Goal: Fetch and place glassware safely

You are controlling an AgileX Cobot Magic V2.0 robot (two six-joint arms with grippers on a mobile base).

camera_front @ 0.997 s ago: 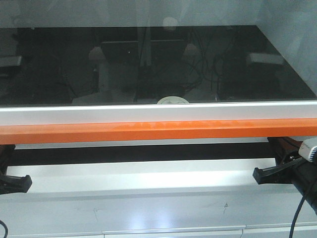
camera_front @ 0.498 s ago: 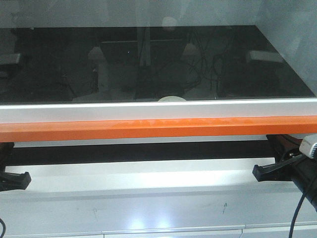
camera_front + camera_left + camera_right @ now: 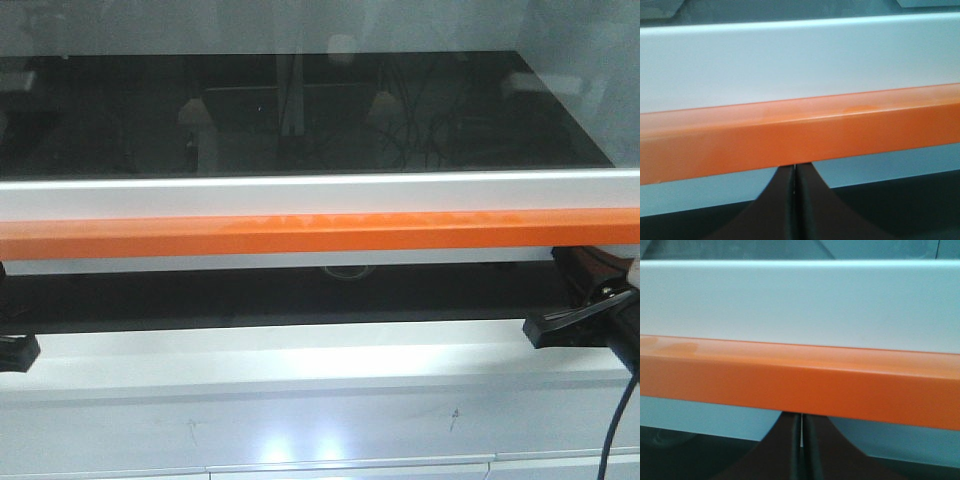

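Note:
Only a pale sliver of the glassware (image 3: 347,270) shows, in the dark gap under the sash's orange bar (image 3: 320,235); the rest of the jar is hidden. My left gripper (image 3: 14,351) is at the far left edge and my right gripper (image 3: 546,329) at the right, both just below the bar. In the left wrist view the left gripper (image 3: 795,168) is shut, its tips against the underside of the orange bar (image 3: 790,145). The right gripper (image 3: 801,416) is shut in the same way under the orange bar (image 3: 800,385). Nothing is held between either pair of fingers.
A dark reflective glass pane (image 3: 300,110) fills the sash above a white frame strip (image 3: 300,195). Below the gap runs a white sill (image 3: 300,360) and a grey front panel (image 3: 320,430). A black cable (image 3: 612,430) hangs at the right.
The sash with its orange bar has risen and the gap beneath it is wider. The jar's base now shows below the bar instead of its lid through the glass. Both grippers rose.

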